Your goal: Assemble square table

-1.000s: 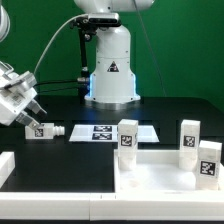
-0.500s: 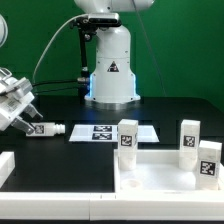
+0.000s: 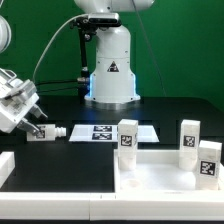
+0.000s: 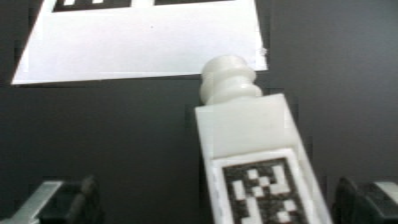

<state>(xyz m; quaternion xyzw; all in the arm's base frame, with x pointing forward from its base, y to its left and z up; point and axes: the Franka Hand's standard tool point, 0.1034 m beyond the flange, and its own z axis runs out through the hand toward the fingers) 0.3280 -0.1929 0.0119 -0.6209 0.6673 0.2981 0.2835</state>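
The tool [image 3: 38, 126] hangs low at the exterior view's left, its fingers spread wide on either side of a lying leg [image 3: 47, 131], with nothing pinched between them. In the wrist view that leg [image 4: 253, 140] runs straight up the middle, tag face up and knobbed end pointing at the marker board [image 4: 143, 42], while the 2 dark fingertips [image 4: 54, 200] sit to each side, the left well out and the right close beside it; that placing reads as a line-up for a grasp across the leg's width, though no contact shows. The leg lies flat on the dark tabletop [image 3: 150, 108], just beside the marker board [image 3: 112, 132], probably because it is loose stock waiting its turn. Over at the exterior view's right sits the square table top [image 3: 160, 172], rim up, which would leave its underside open for legs. 3 more legs stand upright there: 1 [image 3: 126, 136] at the back left corner, another at the back right, and a 3rd [image 3: 208, 160] at the near right. Whether those 3 are screwed in or merely stood there cannot be told from here. The top's right side is cut off by the frame, a white bar [image 3: 5, 165] at the left is only partly visible, and the leg's near end runs out of the wrist view.
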